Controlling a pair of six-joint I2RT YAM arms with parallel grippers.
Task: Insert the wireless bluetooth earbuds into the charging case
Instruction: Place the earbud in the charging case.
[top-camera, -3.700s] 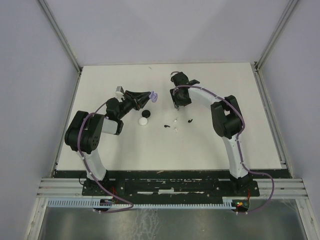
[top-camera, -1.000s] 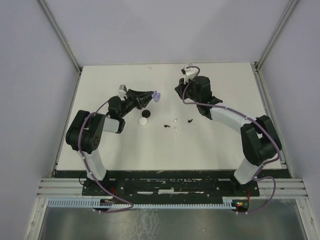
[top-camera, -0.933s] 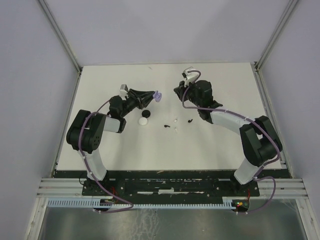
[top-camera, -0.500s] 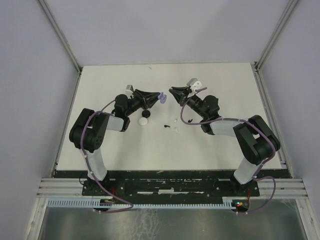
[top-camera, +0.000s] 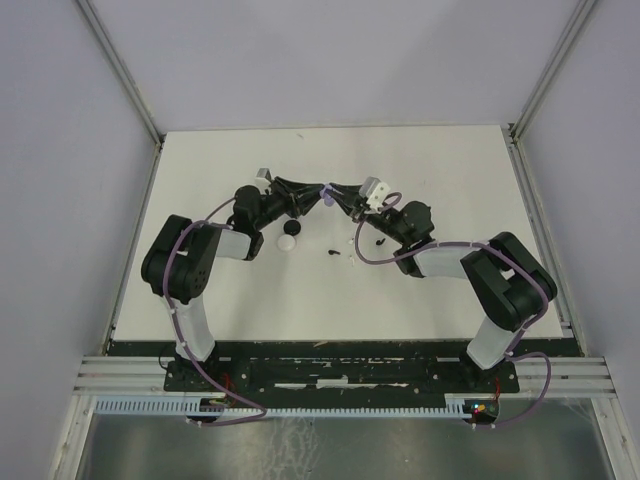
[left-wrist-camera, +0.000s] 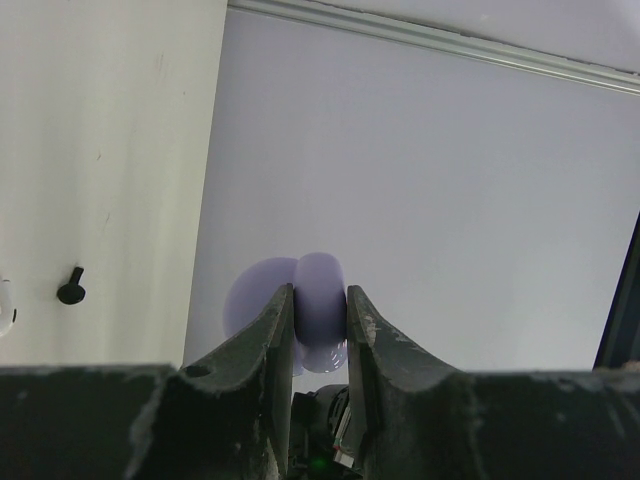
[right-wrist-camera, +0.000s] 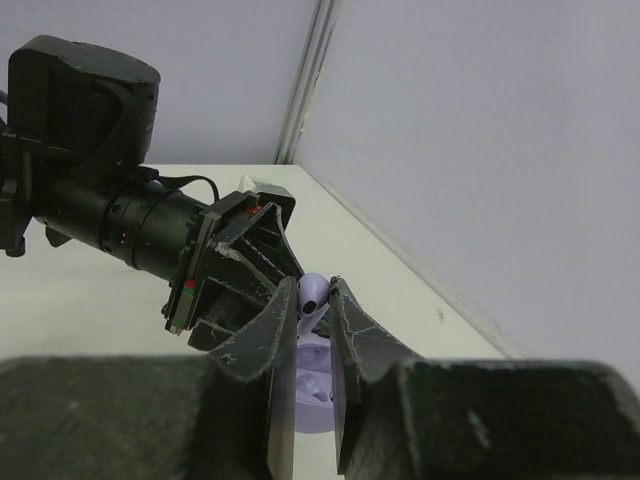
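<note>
Lilac and tiny, the earbud (right-wrist-camera: 312, 289) is pinched at the very tips of the right gripper (right-wrist-camera: 313, 298), directly over the open charging case (right-wrist-camera: 312, 388). Whether it touches the case I cannot tell. The left gripper (left-wrist-camera: 320, 298) is clamped on the case's sides, holding it up above the table (top-camera: 230, 290), where the two arms meet tip to tip. On the table nearer the bases lie a black earbud (top-camera: 333, 252) and a white earbud (top-camera: 352, 243) near each other, with a white puck (top-camera: 288, 241) toward the left arm's side.
</note>
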